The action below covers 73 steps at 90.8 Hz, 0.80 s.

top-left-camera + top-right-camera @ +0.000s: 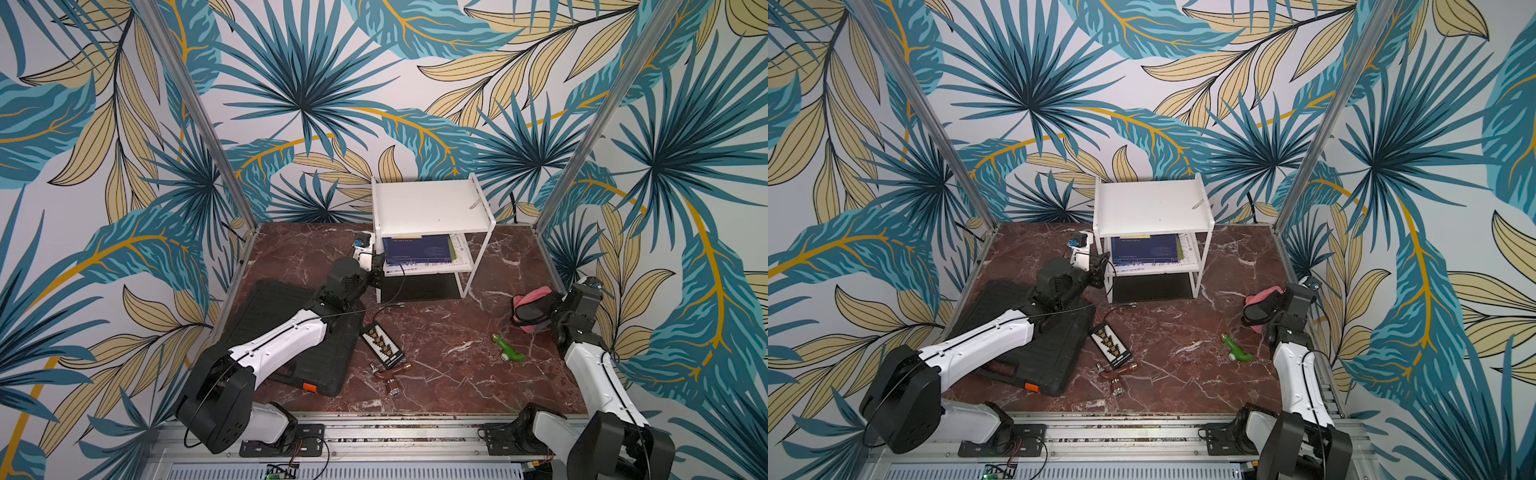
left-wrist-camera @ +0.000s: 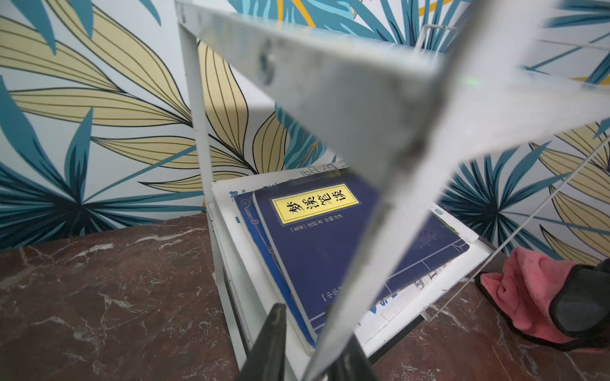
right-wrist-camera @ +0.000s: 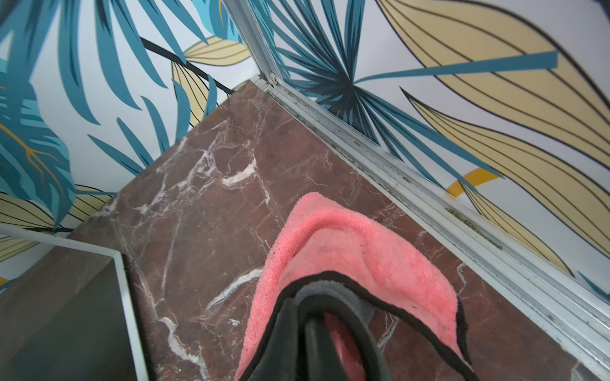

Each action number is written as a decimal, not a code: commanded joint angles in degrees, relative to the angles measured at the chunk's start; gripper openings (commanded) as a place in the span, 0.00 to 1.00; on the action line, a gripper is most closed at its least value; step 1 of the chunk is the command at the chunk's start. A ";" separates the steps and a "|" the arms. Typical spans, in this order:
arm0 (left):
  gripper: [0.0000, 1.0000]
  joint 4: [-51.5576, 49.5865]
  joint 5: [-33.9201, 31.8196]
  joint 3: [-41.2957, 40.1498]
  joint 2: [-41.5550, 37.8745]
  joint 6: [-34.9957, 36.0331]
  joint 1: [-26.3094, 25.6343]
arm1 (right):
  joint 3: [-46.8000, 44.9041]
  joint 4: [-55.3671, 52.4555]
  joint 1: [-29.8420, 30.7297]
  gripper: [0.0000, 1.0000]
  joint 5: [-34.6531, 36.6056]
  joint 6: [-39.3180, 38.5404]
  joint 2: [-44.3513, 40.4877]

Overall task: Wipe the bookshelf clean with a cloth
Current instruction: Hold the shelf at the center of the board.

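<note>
right wrist view: the cloth (image 3: 346, 237) is seen pinched at its dark-trimmed edge by the right gripper (image 3: 317, 306), whose jaws are closed on it. the rest is draped onto the table (image 3: 198, 198) near the right edge, well apart from the bookshelf (image 1: 428, 203) at the far middle. in the left wrist view the left gripper (image 2: 310, 333) is set at the front-left leg, with a finger on either side and seemingly clamped on it, so the rack is judged to be braced. the step in hand is judged to be the lifting and carrying of the cloth. it should be raised clear of the table before being swung left, so that nothing is dragged over the green toy (image 1: 509, 349). a bunched wad is better pressed onto the top shelf than a single edge. the small scrap (image 1: 476, 203) by the right rail should be swept off, and the books (image 1: 417, 249) below left undisturbed.
</note>
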 commanded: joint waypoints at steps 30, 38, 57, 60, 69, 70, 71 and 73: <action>0.00 -0.14 -0.20 3.15 1.66 6.11 1.96 | 13.84 -11.80 0.34 0.99 6.14 10.99 29.17; 0.00 0.04 0.93 3.52 2.08 6.28 2.71 | 13.80 -8.52 0.33 1.00 6.30 10.67 31.12; 0.00 1.34 3.67 3.02 2.38 4.61 4.82 | 8.84 -0.96 0.35 0.30 -4.51 3.74 27.00; 0.00 1.39 3.96 2.94 2.38 4.29 4.96 | 7.33 0.05 0.64 0.24 -5.46 2.49 23.88; 0.00 1.70 4.32 2.62 2.40 3.84 5.00 | 3.76 0.17 4.22 0.08 -7.17 -3.73 12.84; 0.00 1.67 4.36 2.59 2.38 3.83 5.00 | 3.35 0.14 5.13 0.06 -6.76 -4.55 11.53; 0.00 1.57 4.38 2.58 2.41 3.83 5.05 | 2.97 0.08 5.99 0.04 -6.38 -5.58 10.62; 0.00 1.42 4.40 2.55 2.47 3.82 5.08 | 2.47 0.11 8.25 0.01 -5.75 -7.27 7.47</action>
